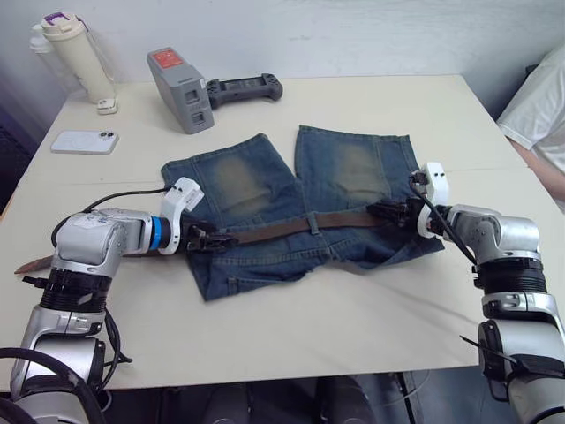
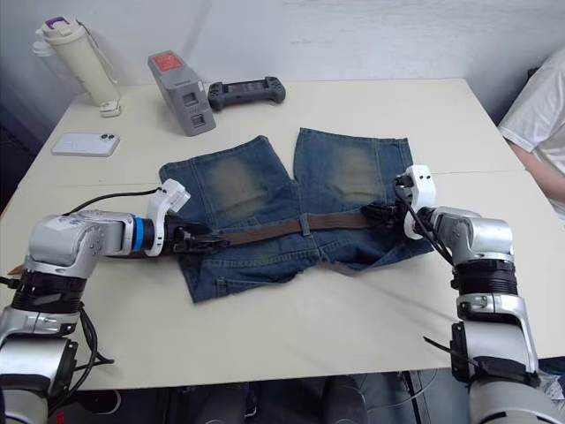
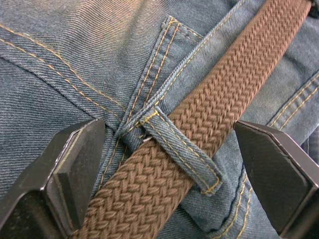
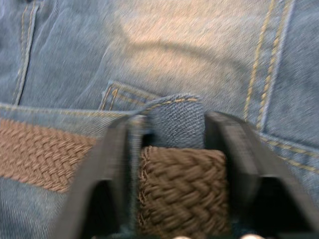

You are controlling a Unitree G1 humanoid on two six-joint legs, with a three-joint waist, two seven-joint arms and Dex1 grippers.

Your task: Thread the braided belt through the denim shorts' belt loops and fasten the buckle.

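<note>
The braided belt [image 1: 291, 226] runs along the waistband of the denim shorts [image 1: 265, 190], under a belt loop [image 3: 182, 157] between the left gripper's [image 1: 201, 238] wide-open fingers — neither touches it. The right gripper [image 4: 172, 164] is closing around the belt's other end. Beyond both: phone [image 1: 84, 142], grey device [image 1: 179, 90], controller [image 1: 244, 89].

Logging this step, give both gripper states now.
Left gripper: open, straddling the braided belt at a belt loop.
Right gripper: closing around the braided belt.

At the table's [image 1: 371, 106] far left corner stands a cream bottle [image 1: 75, 55] with a purple cap, a white phone [image 1: 84, 142] lying nearer. Right of them sits a grey device [image 1: 181, 88] with a red label, a black controller [image 1: 244, 89] beside it. A person's white sleeve [image 1: 540, 102] shows far right.
</note>
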